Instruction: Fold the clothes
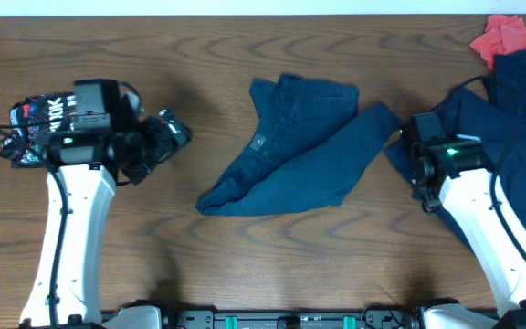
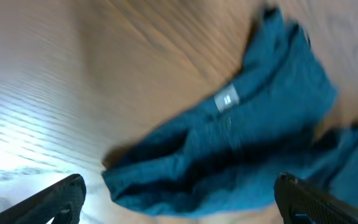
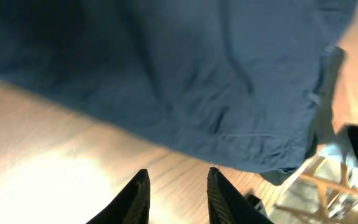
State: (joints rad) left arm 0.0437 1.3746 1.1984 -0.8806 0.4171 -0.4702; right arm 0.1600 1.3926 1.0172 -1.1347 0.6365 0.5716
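the tabletop [image 1: 153, 64] carries a pile [image 1: 519, 91] of navy clothes at its right edge. one garment [image 1: 290, 151] lies alone in the middle, rumpled and on a slant, not yet squared into a fold.

the left end effector [image 1: 176, 135] hangs just off the garment's left side, jaws spread wide and empty. the right end effector [image 3: 178, 186] sits near the garment's right tip, by the pile. its fingers are only narrowly parted, with bare wood between them and nothing held.

a small grey label [image 2: 227, 99] faces up near the garment's middle.

i judge this the reach-in before a grasp. next, each side needs an edge or corner pinched, so the right must widen first, then the cloth drawn flat.
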